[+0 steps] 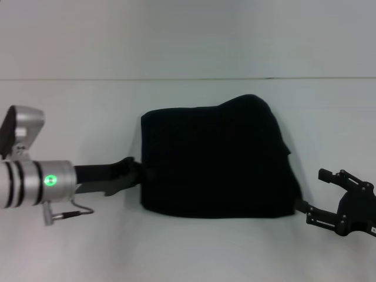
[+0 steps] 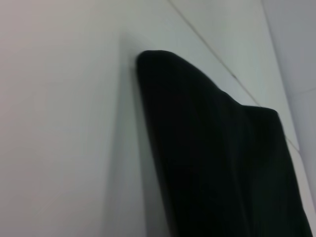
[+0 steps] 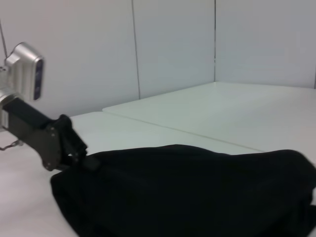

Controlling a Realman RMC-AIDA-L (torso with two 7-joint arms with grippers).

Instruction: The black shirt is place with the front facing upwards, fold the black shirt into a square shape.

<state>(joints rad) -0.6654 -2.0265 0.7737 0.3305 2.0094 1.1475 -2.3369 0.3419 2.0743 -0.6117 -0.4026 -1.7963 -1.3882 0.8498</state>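
**Head view: black shirt folded to a block, a gripper at each side**

Head view shows the black shirt (image 1: 217, 158) lying on the white table (image 1: 76, 247) as a thick, roughly rectangular bundle. Its near edge and its left edge run straight, while the far edge rises into a rounded hump toward the right. No lettering or label shows on the upper face; the cloth reads as plain, matte black with soft folds along the right side.

Measured from the shirt, the left gripper (image 1: 136, 171) is at the lower part of the left edge, its dark fingers reaching in low and meeting the cloth. From the right wrist view the same left gripper (image 3: 81, 157) presses against the bundle's corner; whether its claw is clamped or apart cannot be told.

The right gripper (image 1: 320, 195) sits off the shirt's near right corner, claw spread apart, one finger tip just touching the corner.

No containers appear anywhere around the shirt.
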